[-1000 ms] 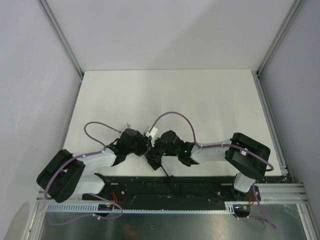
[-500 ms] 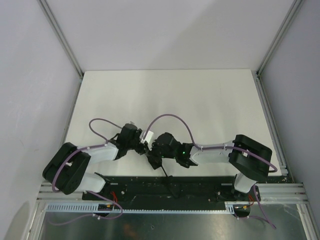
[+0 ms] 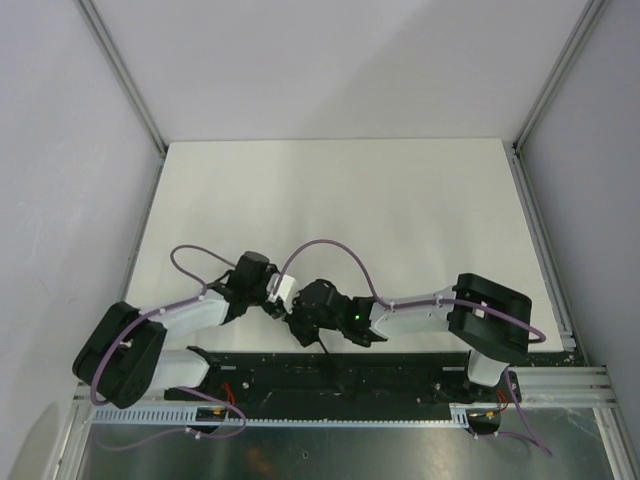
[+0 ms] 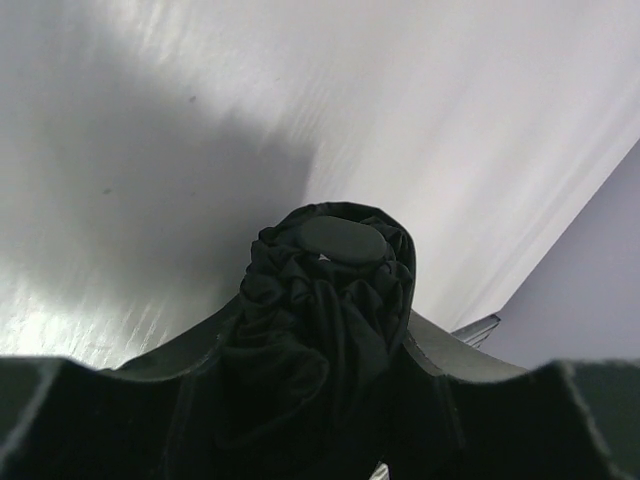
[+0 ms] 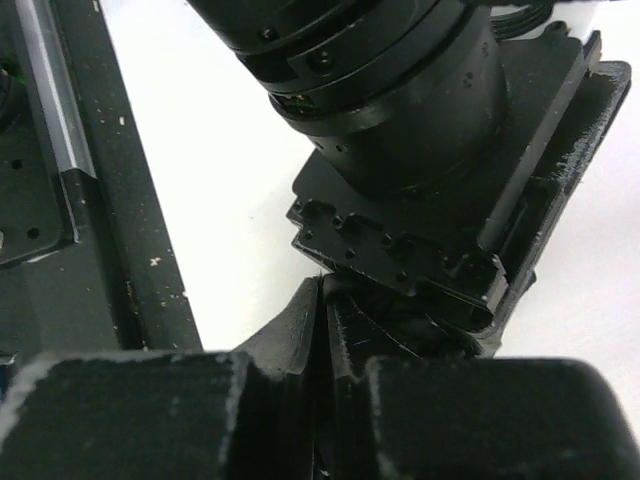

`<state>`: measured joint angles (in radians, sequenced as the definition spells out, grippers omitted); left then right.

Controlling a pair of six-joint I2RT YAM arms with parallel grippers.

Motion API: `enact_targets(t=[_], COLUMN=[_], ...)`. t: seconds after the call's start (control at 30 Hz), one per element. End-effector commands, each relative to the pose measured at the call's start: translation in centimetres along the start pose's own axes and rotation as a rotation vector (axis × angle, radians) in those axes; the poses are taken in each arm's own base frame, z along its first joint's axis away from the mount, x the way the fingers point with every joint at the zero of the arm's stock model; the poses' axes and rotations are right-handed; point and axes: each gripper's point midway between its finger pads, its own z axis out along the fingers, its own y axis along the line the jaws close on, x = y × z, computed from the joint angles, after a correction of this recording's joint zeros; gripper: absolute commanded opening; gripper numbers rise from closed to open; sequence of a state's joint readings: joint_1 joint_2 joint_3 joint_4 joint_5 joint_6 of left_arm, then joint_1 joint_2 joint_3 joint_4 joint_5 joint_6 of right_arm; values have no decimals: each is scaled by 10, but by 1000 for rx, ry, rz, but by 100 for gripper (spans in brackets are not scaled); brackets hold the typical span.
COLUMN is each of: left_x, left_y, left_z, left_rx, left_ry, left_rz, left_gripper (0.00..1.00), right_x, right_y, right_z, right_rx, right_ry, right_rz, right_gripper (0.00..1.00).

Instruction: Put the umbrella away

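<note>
umbrella (image 4: 325,300): bunched black folds, clamped in left gripper (image 4: 320,350), at near edge of table (image 3: 350,200). right gripper (image 5: 322,320): fingers almost pressed together at the folds; hold unclear. step, likely: gathering canopy. next: needs strap wrapped tight.

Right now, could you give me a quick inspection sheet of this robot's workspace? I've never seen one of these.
Surface: flat white tabletop.
Job's things: black folded fabric umbrella, bunched up, with a rounded cap at its end, held where the two arms meet.
Clutter: nothing seen.
Grippers: left gripper shut on the umbrella; right gripper has its jaws almost together, close beside the left wrist. Whether they pinch anything cannot be told.
Cables: purple cables arching above both arms.
Surroundings: pale grey walls, metal frame rails, black base plate at the near edge.
</note>
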<state>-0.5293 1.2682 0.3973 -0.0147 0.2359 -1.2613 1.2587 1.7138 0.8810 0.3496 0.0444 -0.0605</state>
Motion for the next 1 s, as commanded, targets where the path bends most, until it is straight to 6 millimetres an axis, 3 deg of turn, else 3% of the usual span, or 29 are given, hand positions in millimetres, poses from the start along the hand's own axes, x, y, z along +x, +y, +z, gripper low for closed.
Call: enact_targets(t=[0.0,0.1,0.3,0.53,0.8,0.9,0.97], left_x=[16,12,9,-4,-13,-17,-20], left_y=[7,8,7,-6,-7,-8,-6], left_z=[-13,-16,-18,-26,-30,-31,-32], left_rx=[-63,-82,-92,-44,-41,-34,-30], left_ry=[56,29,18,3,3,-17,-38], left_rz=[-137,-169,-219,-300,-348,-328,-314], left_gripper=[0,0,0,0,0,0,0], right_x=[63,73,91,106,112,88,49], right_y=[11,17,23,38,16,24,42], right_z=[5,6,3,-3,-9,-14,-28], right_rx=[-26,-47,-101,-89,71,-28,-126], right_ry=[192,220,263,299,324,249,144], right_rz=[6,9,54,-18,-126,-34,7], right_gripper=[11,17,19,27,36,38,43])
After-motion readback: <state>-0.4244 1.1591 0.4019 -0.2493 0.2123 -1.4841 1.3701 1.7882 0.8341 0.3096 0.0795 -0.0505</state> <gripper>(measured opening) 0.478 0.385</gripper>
